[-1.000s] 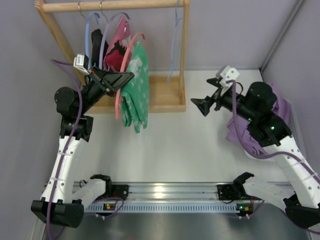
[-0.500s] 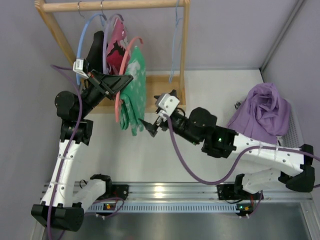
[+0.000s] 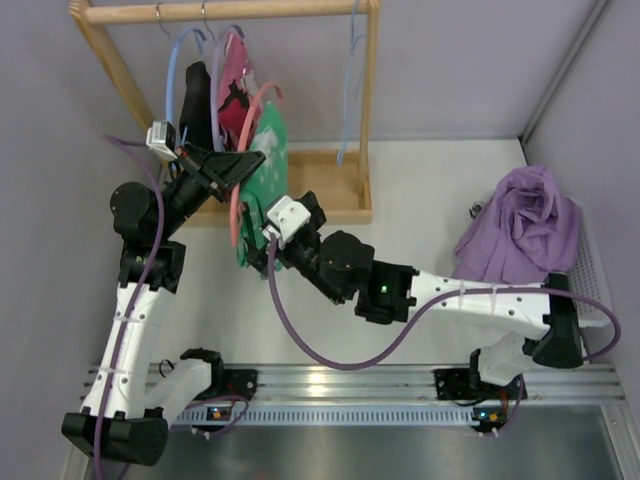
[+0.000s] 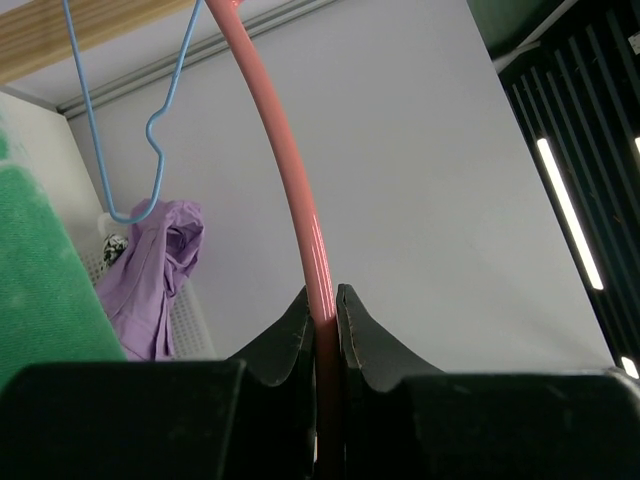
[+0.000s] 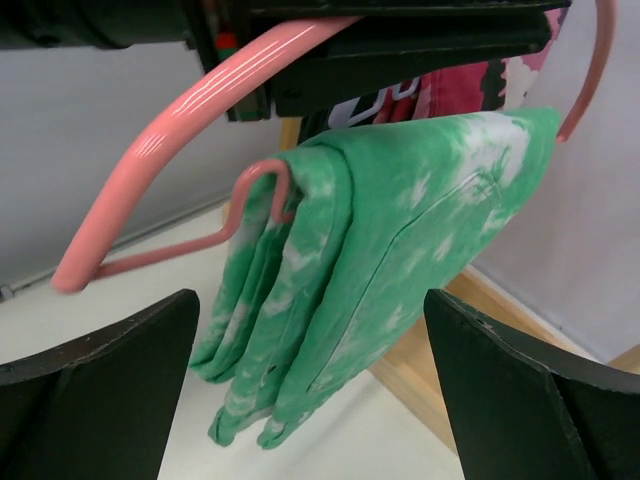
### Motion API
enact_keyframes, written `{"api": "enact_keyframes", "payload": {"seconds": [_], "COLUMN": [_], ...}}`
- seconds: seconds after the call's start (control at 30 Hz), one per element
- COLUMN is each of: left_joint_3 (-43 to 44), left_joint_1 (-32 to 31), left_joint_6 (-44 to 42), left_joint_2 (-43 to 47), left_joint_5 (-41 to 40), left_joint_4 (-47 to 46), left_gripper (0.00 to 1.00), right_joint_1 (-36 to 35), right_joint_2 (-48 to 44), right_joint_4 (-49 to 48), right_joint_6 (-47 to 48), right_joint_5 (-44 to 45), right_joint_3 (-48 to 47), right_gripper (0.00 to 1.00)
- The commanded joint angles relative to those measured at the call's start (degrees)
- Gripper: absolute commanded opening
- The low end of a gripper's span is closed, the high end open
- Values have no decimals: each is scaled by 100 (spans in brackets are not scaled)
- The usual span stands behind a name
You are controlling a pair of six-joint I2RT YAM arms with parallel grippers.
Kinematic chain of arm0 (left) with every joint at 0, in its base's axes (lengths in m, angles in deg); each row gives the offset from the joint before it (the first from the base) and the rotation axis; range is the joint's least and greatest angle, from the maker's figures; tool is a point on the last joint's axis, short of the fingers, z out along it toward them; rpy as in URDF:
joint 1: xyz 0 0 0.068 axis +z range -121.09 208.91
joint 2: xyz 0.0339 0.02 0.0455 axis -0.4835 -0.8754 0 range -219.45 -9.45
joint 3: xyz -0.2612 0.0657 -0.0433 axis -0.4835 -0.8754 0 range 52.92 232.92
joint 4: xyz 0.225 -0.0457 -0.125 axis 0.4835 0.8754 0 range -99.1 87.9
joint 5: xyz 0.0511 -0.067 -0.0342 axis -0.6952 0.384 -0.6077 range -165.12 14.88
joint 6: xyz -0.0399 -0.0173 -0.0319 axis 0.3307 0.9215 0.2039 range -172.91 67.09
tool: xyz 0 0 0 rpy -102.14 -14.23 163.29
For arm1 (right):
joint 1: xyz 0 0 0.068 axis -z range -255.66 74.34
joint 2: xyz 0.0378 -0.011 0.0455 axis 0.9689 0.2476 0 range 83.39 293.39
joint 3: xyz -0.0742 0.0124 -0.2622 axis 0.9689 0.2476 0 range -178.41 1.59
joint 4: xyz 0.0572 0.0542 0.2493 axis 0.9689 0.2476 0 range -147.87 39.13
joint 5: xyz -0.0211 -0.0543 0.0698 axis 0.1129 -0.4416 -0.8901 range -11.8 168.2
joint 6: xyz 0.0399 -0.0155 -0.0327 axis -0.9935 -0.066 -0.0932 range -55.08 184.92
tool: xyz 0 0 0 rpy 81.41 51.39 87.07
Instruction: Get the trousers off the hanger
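Beside the wooden rack (image 3: 371, 100), the left gripper (image 4: 322, 295) is clenched on the rim of the hanger (image 4: 290, 170). The trousers (image 5: 400, 250) hang folded over its lower bar. The right gripper (image 5: 310, 298), jaws spread wide, faces the trousers and grasps nothing.

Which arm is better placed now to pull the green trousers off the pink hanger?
Right: the right gripper is open, facing the trousers closely; the left gripper is shut on the hanger, holding it.
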State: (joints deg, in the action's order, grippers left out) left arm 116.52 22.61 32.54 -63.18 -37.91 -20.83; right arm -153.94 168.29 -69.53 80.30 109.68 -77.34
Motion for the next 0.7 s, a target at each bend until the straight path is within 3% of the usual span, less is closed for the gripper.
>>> {"api": "enact_keyframes", "payload": {"seconds": [0.0, 0.1, 0.4, 0.67], "left_joint_3": [417, 487, 654, 742], "left_joint_1": [-20, -29, -29, -29], "left_joint_6": [51, 86, 165, 226], "left_joint_2": [241, 241, 206, 144], "left_joint_5": [-258, -302, -328, -364], "left_joint_4": [-998, -998, -998, -998], "left_gripper": [0, 0, 0, 0], "right_joint_1": [233, 594, 990, 1060], "right_joint_2": [280, 500, 879, 844], "right_joint_4": [-390, -179, -241, -311], "right_joint_6": [-324, -667, -527, -334], "right_joint_5": [437, 446, 499, 341], "right_joint_3": [-508, -781, -1133, -852], "right_gripper": [95, 92, 79, 85]}}
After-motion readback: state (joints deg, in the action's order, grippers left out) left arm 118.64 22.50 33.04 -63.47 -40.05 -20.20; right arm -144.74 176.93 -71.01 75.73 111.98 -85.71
